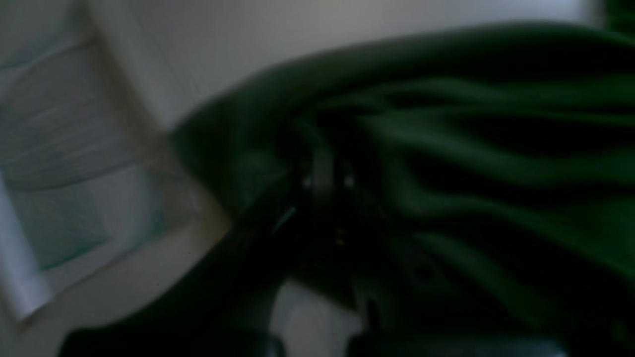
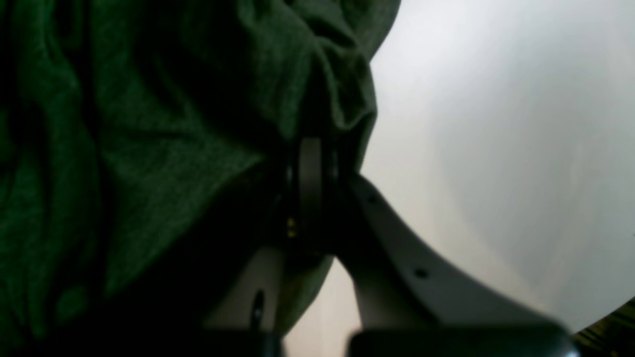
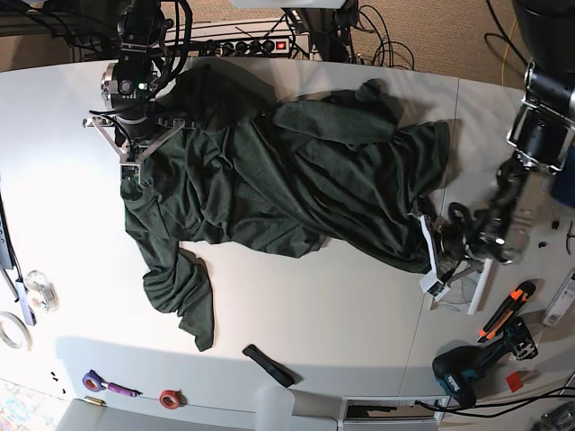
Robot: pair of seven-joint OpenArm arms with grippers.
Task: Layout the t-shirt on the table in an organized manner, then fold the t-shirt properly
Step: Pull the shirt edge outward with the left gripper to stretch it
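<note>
Because the green t-shirt [image 3: 269, 180] lies crumpled across the middle of the counter [image 3: 341, 305], its long way runs from one arm to the other. The right arm [image 3: 130, 85] is at one end, and its jaws are pinched tight on a bunched edge of the cloth. The left arm [image 3: 521, 193] is at the far end, on the shirt's other edge. Its close-up is dark and blurry, but folds fan out from its jaws, so I think they pinch cloth too. A loose part flops down toward the front, nearer the right arm. I think pulling the two ends apart along that long line would flatten the shirt.
</note>
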